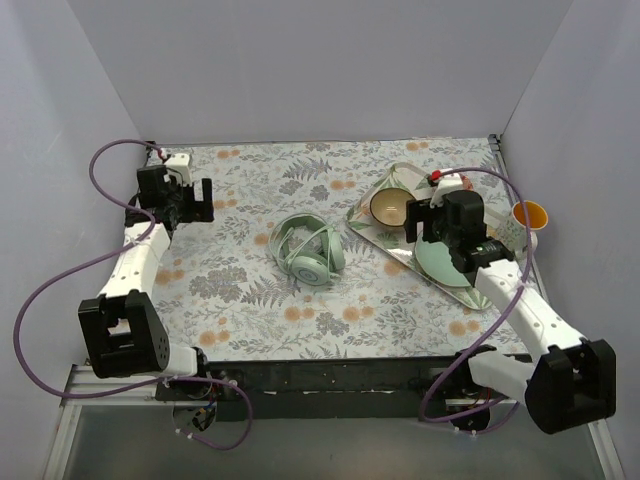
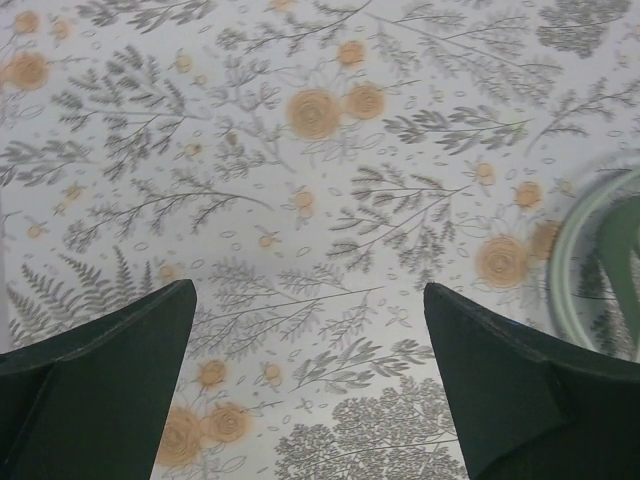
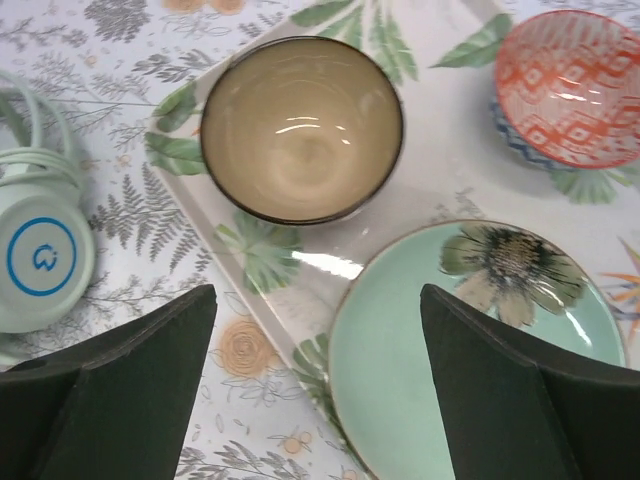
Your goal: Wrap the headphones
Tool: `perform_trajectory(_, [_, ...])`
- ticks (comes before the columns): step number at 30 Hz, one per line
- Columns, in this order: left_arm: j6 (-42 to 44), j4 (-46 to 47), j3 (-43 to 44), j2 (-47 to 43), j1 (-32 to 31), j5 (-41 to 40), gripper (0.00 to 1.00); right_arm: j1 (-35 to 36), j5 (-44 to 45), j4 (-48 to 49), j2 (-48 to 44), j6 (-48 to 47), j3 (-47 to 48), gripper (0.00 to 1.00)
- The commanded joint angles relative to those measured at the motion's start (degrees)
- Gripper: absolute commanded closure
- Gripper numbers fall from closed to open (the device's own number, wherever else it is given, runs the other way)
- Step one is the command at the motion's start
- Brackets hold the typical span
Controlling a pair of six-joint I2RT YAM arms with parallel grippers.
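Hovering left gripper (image 2: 309,292): spread wide, nothing between the dark fingers (image 2: 110,380); hangs above bare floral tablecloth (image 2: 300,200).
left gripper, top view (image 1: 190,200): sits at the far left of the table, well apart from the headphones.
right gripper (image 3: 318,292): likewise parted and empty; hangs over the tray (image 3: 450,170), at its edge nearest the headphones.
right gripper, top view (image 1: 425,222): sits at the right side of the table, above the tray (image 1: 368,218).
headphones (image 1: 310,250): lie flat on the tablecloth (image 1: 250,300) near the middle, between both grippers, touching neither; just left of the tray.
ear cup (image 3: 40,260): faces up, blue ring on its face, at the left edge of the right wrist view.
cable (image 3: 30,130): thin pale loops gathered just beside that ear cup.
tan bowl (image 3: 300,125): upright on the tray, empty inside.
red-patterned bowl (image 3: 570,85): upright on the tray, farther right.
green plate (image 3: 470,340): lies on the tray, flower painted on it, near the tan bowl.
orange cup (image 1: 530,215): stands beyond the tray's right side.
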Motion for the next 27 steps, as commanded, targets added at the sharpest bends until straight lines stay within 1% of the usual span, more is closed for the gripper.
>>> perform_trajectory(1, [0.80, 1.59, -2.27, -2.80, 4.14, -1.92, 0.02, -3.73, 2.59, 4.36, -5.87, 1.19, -3.30, 0.07])
perform_trajectory(2, [0.45, 1.94, -2.54, -2.97, 4.76, -1.92, 0.02, -4.34, 3.30, 4.63, -7.36, 0.92, -4.35, 0.01])
perform_trajectory(6, [0.01, 2.65, -4.91, -3.76, 6.52, -1.48, 0.02, -4.61, 6.29, 5.16, -9.40, -0.22, -5.76, 0.02])
perform_trajectory(13, [-0.43, 2.30, -7.73, -5.35, 6.61, 2.04, 0.02, -4.53, 11.73, 5.86, -10.27, 3.90, -6.55, 0.01])
perform_trajectory(23, [-1.31, 0.80, -8.43, -5.52, 6.61, 4.06, 0.02, -4.70, 11.91, 12.71, -14.58, 6.36, -10.42, 0.01])
perform_trajectory(27, [-1.49, 0.45, -8.52, -5.44, 6.61, 5.29, 0.02, -4.70, 13.41, 12.89, -15.02, 8.56, -10.51, 0.01])
